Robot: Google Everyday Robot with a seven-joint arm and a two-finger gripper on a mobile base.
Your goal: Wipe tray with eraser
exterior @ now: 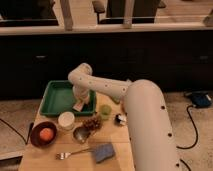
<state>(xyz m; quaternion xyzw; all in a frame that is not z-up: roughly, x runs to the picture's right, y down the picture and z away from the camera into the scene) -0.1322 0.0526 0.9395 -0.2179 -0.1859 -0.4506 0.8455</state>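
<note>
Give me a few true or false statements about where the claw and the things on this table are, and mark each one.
1. The claw is over the right part of the green tray. True.
2. The dark bowl holds a blue ball. False: it holds an orange round thing.
3. The blue-grey sponge lies inside the tray. False: it lies on the table, near the front edge and well outside the tray.
4. A white cup stands on the table just in front of the tray. True.
</note>
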